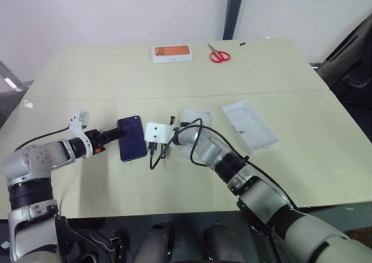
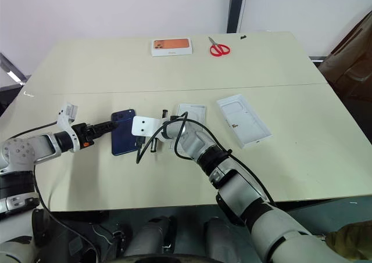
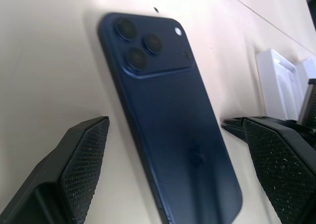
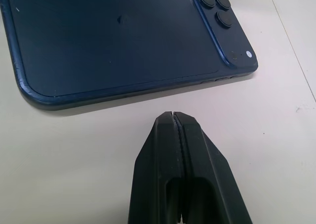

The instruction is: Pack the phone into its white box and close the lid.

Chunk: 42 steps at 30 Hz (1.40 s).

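Spanning the scene: a pale cream table [image 1: 87,71], the working surface for everything below.
Right arm: comes in from the near right and reaches toward the table's middle; a black cable [image 1: 152,156] loops off its wrist.
Left arm: comes in from the near left, pointing along the table toward the phone.
Lid: white shallow shell [image 1: 250,124], lying on the table to the right of the white box, slightly skewed, apart from it.
White box: low-walled base [image 1: 196,119] just behind the right wrist, partly hidden by that arm; its inside cannot be made out.
Phone: dark navy phone [image 1: 132,138] flat on the table, back side up, camera cluster at the far end. It lies between the two grippers, outside the box and to the left of it.
Orange-printed box: small white box [image 1: 172,53] at the far edge of the table, well apart from the work area.
Scissors: red-handled scissors [image 1: 219,55] just right of that box, also far.
Left gripper: left gripper [image 3: 173,145] fingers spread wide, one fingertip on either side of the phone's middle; no contact visible in the wrist view.
Right gripper: right gripper [image 4: 174,122] fingers pressed together, nothing between them; tips low over the table, just beside the phone's long right edge, a strip of table between.
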{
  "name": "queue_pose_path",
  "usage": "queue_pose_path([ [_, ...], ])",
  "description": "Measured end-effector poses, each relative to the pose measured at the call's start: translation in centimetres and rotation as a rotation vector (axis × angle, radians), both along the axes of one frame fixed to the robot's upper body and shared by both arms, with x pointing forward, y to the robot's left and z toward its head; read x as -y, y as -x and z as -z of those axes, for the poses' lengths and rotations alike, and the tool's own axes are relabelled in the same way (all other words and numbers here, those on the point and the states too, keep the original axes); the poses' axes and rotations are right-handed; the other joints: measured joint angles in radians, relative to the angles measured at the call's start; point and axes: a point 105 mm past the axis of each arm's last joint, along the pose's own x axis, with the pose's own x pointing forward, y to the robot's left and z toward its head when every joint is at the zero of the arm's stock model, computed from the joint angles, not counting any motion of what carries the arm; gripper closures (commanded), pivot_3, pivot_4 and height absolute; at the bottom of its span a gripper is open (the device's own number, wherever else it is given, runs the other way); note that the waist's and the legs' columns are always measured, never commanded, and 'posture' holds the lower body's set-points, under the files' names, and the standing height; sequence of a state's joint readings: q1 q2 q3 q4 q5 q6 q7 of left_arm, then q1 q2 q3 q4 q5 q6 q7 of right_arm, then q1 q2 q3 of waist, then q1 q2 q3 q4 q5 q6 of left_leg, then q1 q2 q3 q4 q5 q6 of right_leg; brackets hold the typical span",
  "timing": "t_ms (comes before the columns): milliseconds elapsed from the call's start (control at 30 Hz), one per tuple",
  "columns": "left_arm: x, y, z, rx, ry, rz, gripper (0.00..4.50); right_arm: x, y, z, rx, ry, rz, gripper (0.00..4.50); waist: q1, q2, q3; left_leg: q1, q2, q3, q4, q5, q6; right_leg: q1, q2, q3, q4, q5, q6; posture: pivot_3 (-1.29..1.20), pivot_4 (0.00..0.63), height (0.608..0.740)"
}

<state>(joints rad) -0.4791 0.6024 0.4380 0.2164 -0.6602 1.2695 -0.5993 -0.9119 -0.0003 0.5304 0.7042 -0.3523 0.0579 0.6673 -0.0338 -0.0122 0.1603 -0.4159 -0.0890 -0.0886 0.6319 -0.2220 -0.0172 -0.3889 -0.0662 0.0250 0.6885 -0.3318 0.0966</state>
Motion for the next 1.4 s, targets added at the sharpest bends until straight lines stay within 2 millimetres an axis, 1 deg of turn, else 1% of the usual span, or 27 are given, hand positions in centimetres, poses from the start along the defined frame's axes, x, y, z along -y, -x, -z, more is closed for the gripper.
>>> queue_pose_path([
  [100, 0.4, 0.1, 0.0, -0.005, 0.007, 0.013, 0.01, -0.1, 0.1, 0.1, -0.007, 0.0, -0.005, 4.5, 0.0, 0.0, -0.001, 0.0, 0.0, 0.0, 0.0, 0.0, 0.0, 0.0, 0.0, 0.0, 0.0, 0.0, 0.0, 0.0, 0.15, 0.734],
  [300, 1.9, -0.1, 0.3, -0.018, -0.005, 0.056, 0.01, 0.1, 0.5, 0.3, -0.038, 0.002, -0.026, 4.5, 0.007, 0.001, -0.003, 0.001, 0.0, 0.0, 0.0, 0.0, 0.0, 0.001, 0.0, 0.0, 0.0, 0.0, 0.0, 0.0, 0.15, 0.734],
  [600, 3.4, -0.9, 0.3, -0.034, -0.021, 0.116, 0.01, 0.7, 0.1, 0.2, -0.038, 0.001, -0.006, 4.5, 0.024, 0.002, -0.004, 0.001, -0.001, 0.0, 0.0, 0.0, 0.0, 0.002, -0.001, 0.0, -0.001, 0.0, 0.0, 0.0, 0.15, 0.734],
  [733, 3.7, -1.2, 0.3, -0.04, 0.002, 0.127, 0.01, 0.8, 0.0, 0.3, -0.033, 0.007, -0.004, 4.5, 0.025, 0.003, -0.005, 0.001, -0.001, 0.0, 0.0, 0.0, 0.0, 0.002, -0.001, 0.0, -0.001, 0.0, 0.0, 0.0, 0.15, 0.734],
  [900, 4.7, -1.9, 0.0, -0.048, 0.064, 0.147, 0.01, 0.9, -0.1, 0.3, -0.03, 0.009, -0.001, 4.5, 0.026, 0.003, -0.005, 0.002, -0.001, -0.001, 0.0, 0.0, 0.0, 0.003, -0.001, -0.001, -0.001, 0.0, 0.0, 0.0, 0.15, 0.734],
  [1067, 5.7, -1.9, 0.0, -0.051, 0.074, 0.191, 0.01, 0.9, -0.1, 0.4, -0.027, 0.006, 0.001, 4.5, 0.025, 0.003, -0.005, 0.002, -0.001, -0.001, 0.0, 0.0, 0.0, 0.003, -0.001, 0.0, -0.001, 0.0, 0.0, 0.0, 0.15, 0.734],
  [1200, 5.8, -2.0, 0.1, -0.054, 0.083, 0.19, 0.01, 1.0, -0.1, 0.5, -0.025, 0.003, 0.004, 4.5, 0.024, 0.003, -0.005, 0.002, -0.001, -0.001, 0.0, 0.0, 0.0, 0.003, -0.001, 0.0, -0.001, 0.0, 0.0, 0.0, 0.15, 0.734],
  [1267, 5.7, -2.0, 0.2, -0.057, 0.083, 0.183, 0.5, 1.0, -0.1, 0.5, -0.024, 0.004, 0.006, 4.5, 0.024, 0.003, -0.005, 0.002, -0.001, -0.001, 0.0, 0.0, 0.0, 0.003, -0.001, 0.0, -0.001, 0.0, 0.0, 0.0, 0.15, 0.734],
  [1333, 5.3, -2.2, 0.4, -0.059, 0.08, 0.166, 1.25, 1.0, -0.1, 0.5, -0.023, 0.003, 0.006, 4.5, 0.023, 0.003, -0.005, 0.002, -0.001, -0.001, -0.001, 0.0, 0.0, 0.003, -0.001, 0.0, -0.001, 0.0, 0.0, 0.0, 0.15, 0.734],
  [1400, 5.1, -2.1, 0.7, -0.066, 0.073, 0.156, 1.25, 1.0, 0.0, 0.5, -0.022, 0.001, 0.005, 4.5, 0.022, 0.003, -0.005, 0.002, -0.001, -0.001, -0.001, 0.0, 0.0, 0.002, -0.001, 0.0, -0.002, 0.0, 0.0, 0.0, 0.15, 0.734],
])
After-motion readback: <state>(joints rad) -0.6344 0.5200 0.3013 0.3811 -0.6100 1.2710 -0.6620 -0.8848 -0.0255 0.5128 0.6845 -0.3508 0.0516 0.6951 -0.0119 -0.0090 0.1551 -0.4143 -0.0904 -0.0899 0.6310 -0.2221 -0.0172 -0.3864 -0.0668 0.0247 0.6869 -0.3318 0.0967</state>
